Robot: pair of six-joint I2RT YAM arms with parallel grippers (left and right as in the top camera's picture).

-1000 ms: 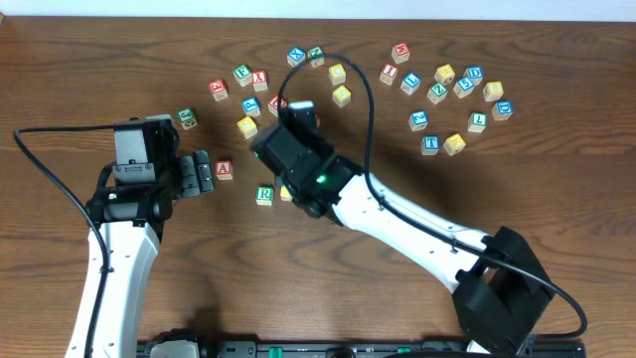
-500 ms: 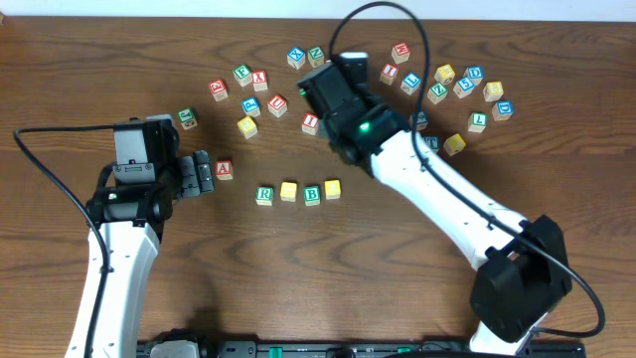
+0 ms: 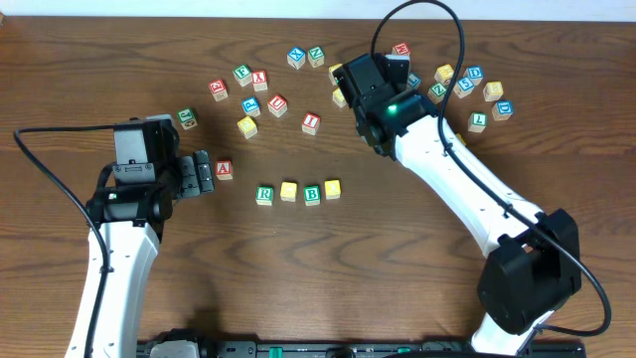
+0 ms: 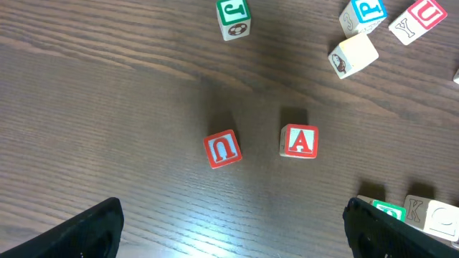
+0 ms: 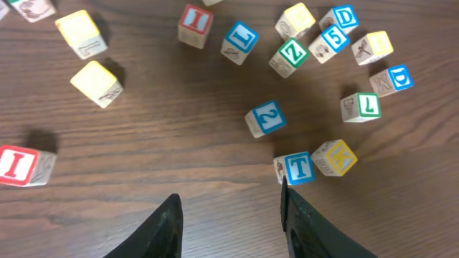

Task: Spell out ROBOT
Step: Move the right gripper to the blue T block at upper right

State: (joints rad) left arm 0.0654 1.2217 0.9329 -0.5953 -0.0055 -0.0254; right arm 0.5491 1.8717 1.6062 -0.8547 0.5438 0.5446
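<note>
1. Four of the five cubes stand in a row on the table (image 3: 298,288), nearest the arm bases: green R cube (image 3: 264,195), first yellow cube (image 3: 288,191), B cube (image 3: 312,194), second yellow cube (image 3: 332,189). With the yellow faces taken as the O's, this reads R-O-B-O. The spot just right of the second yellow cube is bare, and I judge it to be where the last letter goes.
2. Just beyond the row's left end, the left gripper (image 4: 229,218) has its jaws spread wide with nothing between them. Below it lie the red A (image 4: 298,142) and red U (image 4: 222,149), neither part of the word. It is clear of the row and blocks nothing.
3. Farther out and to the right, the right gripper (image 5: 229,192) hangs over the table with its jaws partly apart and empty. The blue T cube (image 5: 297,168), the one piece left to fetch, lies just ahead of its right finger; the overhead view hides it under the arm.
4. Crowding the T cube are a yellow neighbour (image 5: 335,158), touching or nearly touching its right side, and a blue 2 (image 5: 267,118) just beyond. A clean grasp looks tight on the neighbour's side.
5. Farthest away, loose cubes lie scattered, including a red I (image 5: 14,163) and a green Z (image 5: 290,56), none in the way of the carry back.
</note>
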